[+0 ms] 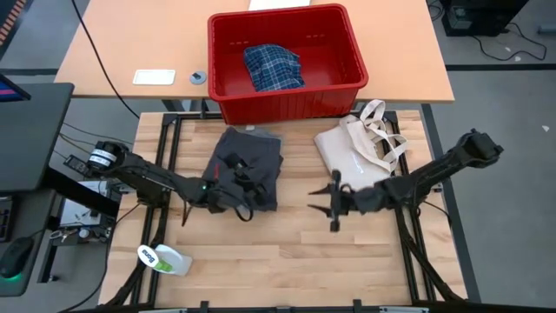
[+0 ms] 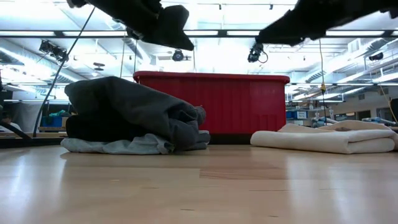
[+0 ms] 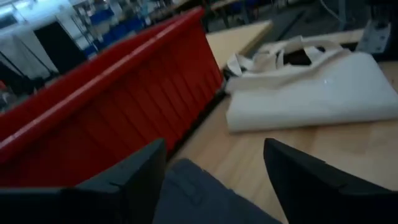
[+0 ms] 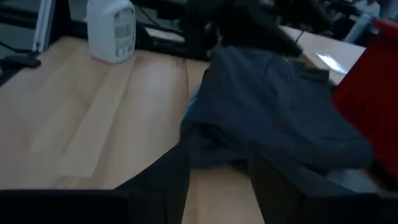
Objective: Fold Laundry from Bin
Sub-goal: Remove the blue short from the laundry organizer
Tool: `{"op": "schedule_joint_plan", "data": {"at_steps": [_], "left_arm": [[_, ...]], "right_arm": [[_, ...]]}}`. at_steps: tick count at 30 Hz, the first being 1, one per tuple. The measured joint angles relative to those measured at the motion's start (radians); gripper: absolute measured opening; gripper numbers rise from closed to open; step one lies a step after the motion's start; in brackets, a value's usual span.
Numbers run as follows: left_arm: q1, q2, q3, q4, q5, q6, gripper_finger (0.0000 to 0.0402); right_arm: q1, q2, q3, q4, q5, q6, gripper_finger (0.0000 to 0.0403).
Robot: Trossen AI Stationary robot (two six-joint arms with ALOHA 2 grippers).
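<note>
Above the wooden bench [image 1: 261, 261], my left fingers [image 1: 233, 200] hang spread wide with nothing between them, over the middle to right part of the large black garment [image 1: 248, 165]. That garment lies in a soft, lumpy fold, dull and matte, with a pale strip of the light grey T-shirt [image 2: 118, 146] showing under it at bench level, thin and wrinkled. From my left wrist I see the dark cloth just below my two blunt fingers [image 3: 130, 180] and open air between them.

My right fingers [image 1: 333, 207] are partly parted and hold nothing; they hover over bare wood, pointed toward the dark pile and well apart from it. Behind that arm lies the cream canvas tote bag [image 1: 352, 152], flat and stiff-looking, its loop handles curled toward the far right edge of the bench.

Past the far edge stands the red bin [image 1: 287, 109], hard plastic with a thick rim and ribbed, sloping walls, on a smooth tan desk [image 1: 113, 52]. The blue plaid shirt [image 1: 272, 67] sits bunched inside it, toward the middle.

Between the dark pile and the tote runs a lane of bare planks, and the whole near half of the bench is open wood. At the near left corner a white bottle [image 1: 165, 259] stands upright, near the edge and well apart from the cloth.
</note>
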Motion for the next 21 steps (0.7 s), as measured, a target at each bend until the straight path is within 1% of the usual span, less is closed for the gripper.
{"op": "schedule_joint_plan", "data": {"at_steps": [2, 4, 8, 12, 16, 18, 21], "left_arm": [[0.007, 0.001, -0.027, 0.087, 0.0, 0.058, 0.0264], [0.022, 0.001, -0.038, 0.105, -0.001, 0.068, 0.0255], [0.067, 0.001, -0.039, 0.136, -0.001, 0.054, 0.024], [0.107, 0.001, -0.039, 0.141, 0.006, 0.121, 0.0224], [0.144, 0.004, -0.039, 0.065, 0.067, 0.147, 0.0203], [0.162, 0.004, -0.039, 0.029, 0.073, 0.173, 0.0192], [0.192, 0.004, -0.039, 0.005, 0.075, 0.229, 0.018]], "right_arm": [[-0.056, -0.058, 0.0, -0.027, -0.062, -0.028, 0.0163], [-0.115, -0.104, 0.0, -0.045, -0.115, -0.044, 0.0161], [-0.241, -0.12, 0.0, -0.043, -0.213, -0.08, 0.016], [-0.355, -0.07, 0.0, 0.021, -0.224, -0.162, 0.016], [-0.452, -0.001, 0.0, 0.144, -0.21, -0.299, 0.016], [-0.497, 0.027, 0.0, 0.202, -0.21, -0.317, 0.016], [-0.582, 0.051, 0.037, 0.212, -0.245, -0.277, 0.016]]}}
